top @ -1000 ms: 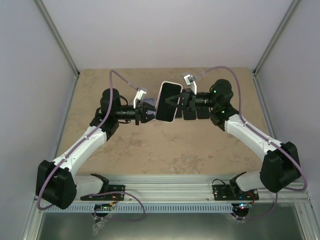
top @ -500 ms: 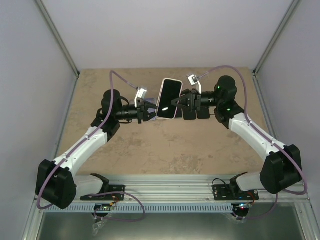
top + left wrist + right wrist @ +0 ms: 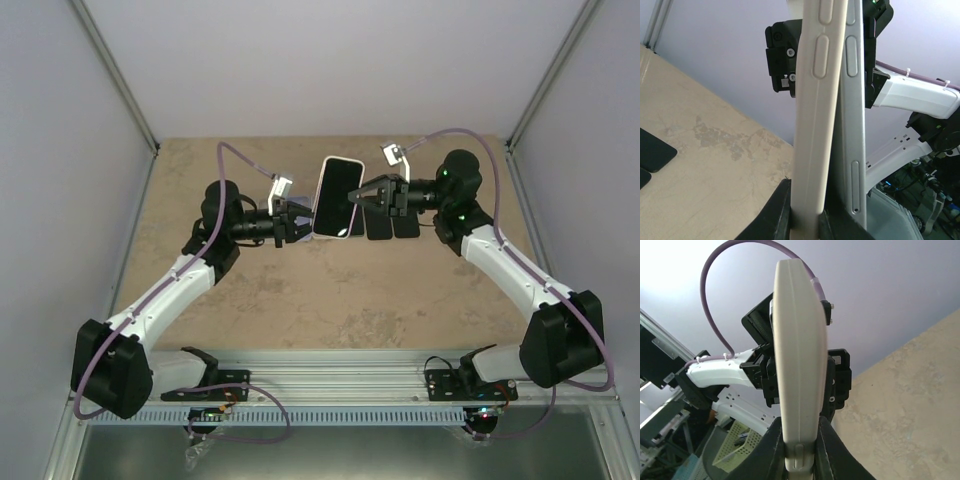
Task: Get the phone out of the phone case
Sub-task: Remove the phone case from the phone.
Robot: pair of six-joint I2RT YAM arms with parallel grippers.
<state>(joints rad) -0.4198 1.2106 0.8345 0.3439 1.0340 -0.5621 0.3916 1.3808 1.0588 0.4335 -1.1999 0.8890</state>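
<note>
Item: phone (image 3: 340,200) in cream phone case (image 3: 797,365), held clear of the worktop (image 3: 300,300) at centre, toward the far side, between the two arms. Change noted: over the last second the right fingers (image 3: 771,452) have stayed nearly closed at the right long edge, shifting a little. The right arm has drawn back to the right, and the item has tipped slightly, its far end leaning right. Left fingers (image 3: 781,215): fully closed as before, pinching the case's left edge at its near end. Right fingers: closed tight either side of the cream edge; whether they catch the phone as well cannot be told. Condition: the left wrist view shows the grey phone edge standing off the case edge, with a dark wedge between them that widens toward the left fingers. This is judged a partial peel, phone not yet free. Orientation: long axis runs near to far, dark screen facing up. Also present: black pads (image 3: 392,225) on the worktop below the right fingers.
</note>
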